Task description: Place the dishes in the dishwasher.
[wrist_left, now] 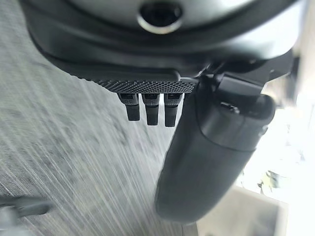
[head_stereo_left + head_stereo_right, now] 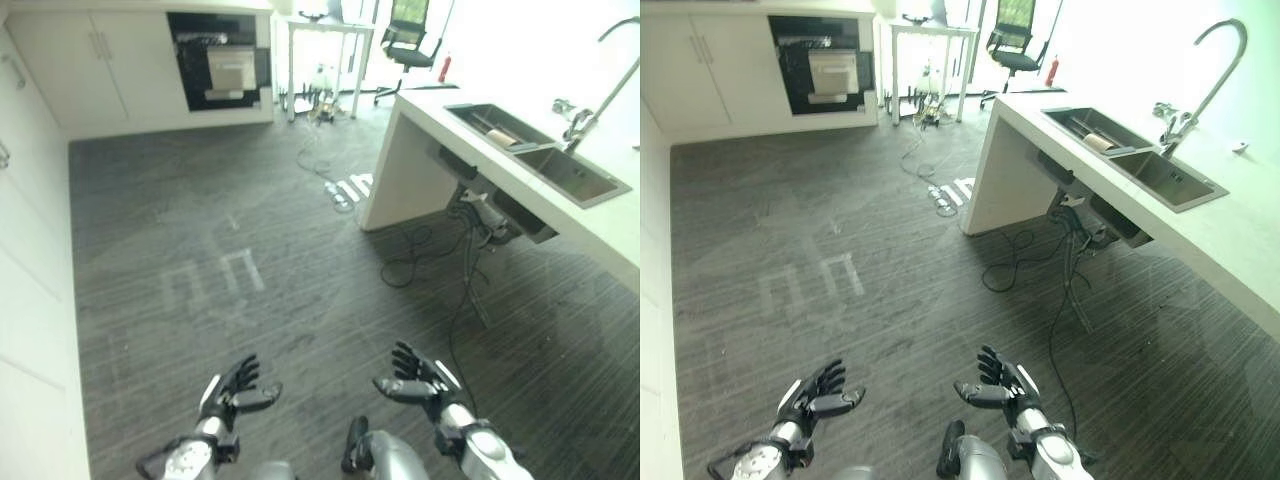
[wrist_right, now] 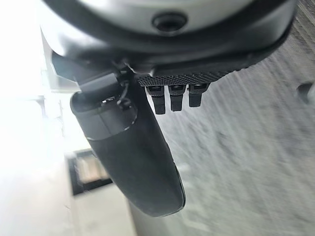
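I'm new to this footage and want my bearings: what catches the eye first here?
Two dark hands, the left hand and right hand, hang open and empty over grey floor. To the right, a white counter holds a double sink with a tall faucet; the dishwasher sits in the far cabinets.

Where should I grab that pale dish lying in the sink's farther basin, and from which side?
Probably from above: the pale dish lies low in the sink, whose walls block a sideways reach. It looks rounded and on its side, so pinch its uppermost edge with the open right hand, nearer the counter. Finer shape is too small to tell.
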{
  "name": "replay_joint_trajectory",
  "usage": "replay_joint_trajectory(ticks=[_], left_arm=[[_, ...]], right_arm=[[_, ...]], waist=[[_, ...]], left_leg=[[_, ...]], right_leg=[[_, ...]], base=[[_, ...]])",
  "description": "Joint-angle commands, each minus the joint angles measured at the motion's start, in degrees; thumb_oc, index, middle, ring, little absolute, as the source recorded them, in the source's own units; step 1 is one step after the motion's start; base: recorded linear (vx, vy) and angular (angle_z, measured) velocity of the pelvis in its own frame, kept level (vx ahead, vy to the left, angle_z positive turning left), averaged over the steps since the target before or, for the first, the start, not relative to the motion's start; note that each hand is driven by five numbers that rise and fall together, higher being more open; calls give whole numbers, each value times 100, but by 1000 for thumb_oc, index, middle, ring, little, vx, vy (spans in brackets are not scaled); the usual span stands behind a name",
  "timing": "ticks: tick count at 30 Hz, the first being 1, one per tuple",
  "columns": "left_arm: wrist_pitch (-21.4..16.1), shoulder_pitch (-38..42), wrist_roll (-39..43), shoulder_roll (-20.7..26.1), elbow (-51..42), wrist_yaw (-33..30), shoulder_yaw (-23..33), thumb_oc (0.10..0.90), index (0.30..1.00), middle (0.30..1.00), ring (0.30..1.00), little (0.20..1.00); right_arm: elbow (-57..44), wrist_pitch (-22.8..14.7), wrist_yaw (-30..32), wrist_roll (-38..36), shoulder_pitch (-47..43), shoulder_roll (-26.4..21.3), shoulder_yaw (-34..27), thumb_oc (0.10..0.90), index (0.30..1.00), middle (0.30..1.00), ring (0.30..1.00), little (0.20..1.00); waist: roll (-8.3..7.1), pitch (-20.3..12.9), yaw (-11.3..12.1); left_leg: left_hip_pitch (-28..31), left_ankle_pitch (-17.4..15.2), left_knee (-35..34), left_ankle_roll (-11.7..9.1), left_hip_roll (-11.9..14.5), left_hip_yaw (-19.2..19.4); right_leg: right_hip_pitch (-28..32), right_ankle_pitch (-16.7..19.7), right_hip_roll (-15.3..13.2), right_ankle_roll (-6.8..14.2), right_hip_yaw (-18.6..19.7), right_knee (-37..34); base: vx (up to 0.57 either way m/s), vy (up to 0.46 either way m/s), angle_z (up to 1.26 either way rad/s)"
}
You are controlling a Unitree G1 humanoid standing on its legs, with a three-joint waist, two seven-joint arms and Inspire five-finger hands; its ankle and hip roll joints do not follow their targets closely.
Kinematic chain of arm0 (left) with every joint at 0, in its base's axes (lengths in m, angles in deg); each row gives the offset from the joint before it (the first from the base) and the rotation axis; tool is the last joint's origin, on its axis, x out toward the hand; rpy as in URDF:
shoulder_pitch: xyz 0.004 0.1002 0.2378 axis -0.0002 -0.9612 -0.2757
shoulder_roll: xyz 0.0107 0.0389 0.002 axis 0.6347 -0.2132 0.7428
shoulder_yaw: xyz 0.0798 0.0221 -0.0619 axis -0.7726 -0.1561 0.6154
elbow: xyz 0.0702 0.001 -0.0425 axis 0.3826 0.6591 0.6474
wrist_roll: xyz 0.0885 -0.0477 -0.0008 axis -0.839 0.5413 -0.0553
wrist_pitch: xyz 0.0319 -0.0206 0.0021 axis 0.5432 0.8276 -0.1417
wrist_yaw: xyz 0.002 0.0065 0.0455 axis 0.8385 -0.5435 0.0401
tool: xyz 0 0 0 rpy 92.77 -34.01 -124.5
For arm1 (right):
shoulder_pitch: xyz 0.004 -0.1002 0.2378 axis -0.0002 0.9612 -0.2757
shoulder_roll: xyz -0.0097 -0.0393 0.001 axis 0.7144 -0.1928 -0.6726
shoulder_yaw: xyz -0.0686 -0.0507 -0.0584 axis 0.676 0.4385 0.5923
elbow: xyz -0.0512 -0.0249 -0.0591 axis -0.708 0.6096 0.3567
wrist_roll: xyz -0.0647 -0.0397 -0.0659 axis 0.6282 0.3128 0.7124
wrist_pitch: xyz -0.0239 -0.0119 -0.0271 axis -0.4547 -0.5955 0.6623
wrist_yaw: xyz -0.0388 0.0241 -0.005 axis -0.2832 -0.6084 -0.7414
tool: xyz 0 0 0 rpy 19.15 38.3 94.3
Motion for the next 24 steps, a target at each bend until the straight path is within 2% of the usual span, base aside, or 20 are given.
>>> replay_joint_trajectory(ticks=[1, 4, 6, 7, 9, 10, 11, 12, 13, 14, 15, 16, 18, 19, 20, 21, 22, 24], left_arm=[[-694, 169, -155, 174, -1293, 17, -210, 800, 900, 900, 900, 900], [-627, 165, -48, 201, -1573, 3, -226, 800, 900, 900, 900, 900], [-630, 166, 50, 154, -1710, 52, -200, 800, 900, 900, 900, 900], [-659, 165, 34, 151, -1789, 79, -204, 800, 900, 900, 900, 900], [-751, 186, -89, 184, -1910, 52, -264, 800, 900, 900, 900, 900], [-769, 217, -266, 211, -1945, -14, -305, 800, 900, 900, 900, 900], [-793, 269, -375, 246, -1953, -86, -338, 800, 900, 900, 900, 900], [-795, 317, -361, 230, -1945, -148, -358, 800, 900, 900, 900, 900], [-787, 358, -343, 209, -1970, -218, -362, 800, 900, 900, 900, 900], [-844, 402, -303, 200, -1971, -214, -339, 800, 900, 900, 900, 900], [-874, 422, -280, 193, -1968, -234, -321, 800, 900, 900, 900, 900], [-942, 429, -247, 164, -1984, -323, -260, 800, 900, 900, 900, 900], [-991, 369, -88, 151, -2138, -357, -5, 800, 900, 900, 900, 900], [-1129, 291, -131, 308, -2266, -460, 243, 800, 900, 900, 900, 900], [-1164, 280, -173, 343, -2298, -537, 284, 800, 900, 900, 900, 900], [-1237, 233, -212, 421, -2372, -696, 450, 800, 900, 900, 900, 900], [-1265, 211, -140, 433, -2409, -702, 513, 800, 900, 900, 900, 900], [-1501, 121, -85, 382, -2551, -727, 585, 800, 900, 900, 900, 900]], right_arm=[[-501, -748, 91, -394, -469, -337, -373, 800, 900, 900, 900, 900], [-789, -833, 291, -176, -617, -401, -399, 800, 900, 900, 900, 900], [-1039, -810, 354, -25, -729, -500, -426, 800, 900, 900, 900, 900], [-1138, -816, 372, 55, -757, -538, -443, 800, 900, 900, 900, 900], [-1310, -871, 397, 292, -794, -673, -480, 800, 900, 900, 900, 900], [-1371, -866, 411, 319, -802, -742, -508, 800, 900, 900, 900, 900], [-1401, -802, 347, 120, -844, -809, -526, 800, 900, 900, 900, 900], [-1451, -713, 193, -182, -859, -847, -549, 800, 900, 900, 900, 900], [-1530, -705, 67, -429, -832, -842, -597, 800, 900, 900, 900, 900], [-1603, -816, 75, -281, -798, -801, -633, 800, 900, 900, 900, 900], [-1654, -849, 120, -196, -805, -802, -631, 800, 900, 900, 900, 900], [-1715, -929, 176, -80, -853, -822, -609, 800, 900, 900, 900, 900], [-1861, -890, 133, -176, -985, -862, -648, 800, 900, 900, 900, 900], [-1974, -869, 84, -196, -1024, -824, -762, 800, 900, 900, 900, 900], [-2008, -876, 90, -189, -1010, -820, -788, 800, 900, 900, 900, 900], [-2115, -853, 66, -153, -961, -788, -852, 800, 900, 900, 900, 900], [-2150, -841, 37, -117, -946, -757, -867, 800, 900, 900, 900, 900], [-2220, -896, -97, 95, -844, -657, -882, 800, 900, 900, 900, 900]], waist=[[226, -358, 53], [205, -535, 131], [242, -652, 155], [265, -683, 163], [287, -747, 192], [251, -734, 235], [208, -722, 251], [255, -698, 266], [190, -692, 273], [155, -635, 320], [162, -605, 358], [225, -562, 427], [328, -533, 449], [558, -586, 285], [600, -596, 244], [682, -611, 132], [716, -609, 121], [775, -546, 194]], left_leg=[[724, 357, -1277, -313, 106, -382], [935, 322, -1277, -345, 97, -384], [1154, 504, -1277, -450, 129, -335], [1235, 689, -1277, -504, 150, -294], [1423, 1534, -1277, -703, 187, -109], [1356, 1853, -1070, -787, 170, -24], [1230, 1882, -497, -824, 105, 68], [1043, 1940, 144, -913, 123, 148], [741, 2162, 661, -973, 55, 208], [314, 2123, 1054, -968, 99, 273], [155, 2052, 1052, -931, 88, 259], [23, 1942, 772, -866, 6, 193], [341, 1790, -226, -804, -24, 219], [760, 1348, -1277, -743, 229, 131], [742, 1185, -1277, -736, 286, 67], [638, 720, -1277, -737, 386, -204], [481, 726, -1277, -776, 461, -319], [-127, 1225, -1277, -985, 725, -407]], right_leg=[[1058, 801, 53, 28, -241, -798], [1389, 580, 201, -142, -275, -798], [1575, 417, 309, -293, -378, -798], [1640, 327, 361, -363, -417, -798], [1847, 63, 465, -556, -502, -798], [1972, -45, 457, -638, -520, -798], [2071, -144, 421, -730, -601, -798], [2204, -259, 472, -839, -713, -798], [2287, -326, 395, -928, -784, -798], [2410, -384, 309, -953, -848, -798], [2449, -399, 293, -947, -879, -798], [2477, -404, 320, -915, -914, -798], [2426, -362, 392, -815, -831, -798], [2189, -212, 625, -705, -614, -798], [2132, -171, 672, -688, -566, -798], [1956, -2, 754, -598, -389, -798], [1946, -24, 798, -589, -313, -798], [2212, -366, 906, -586, -63, -798]], base=[[406, -284, 30], [416, -293, 15], [345, -206, 6], [324, -203, 3], [299, -210, -24], [254, -234, -56], [233, -243, -68], [212, -241, -61], [200, -242, -46], [153, -197, -22], [145, -141, -14], [144, -61, -21], [242, 29, -70], [269, 85, -143], [315, 81, -159], [182, 33, -90], [226, 56, -13], [193, 99, 21]])
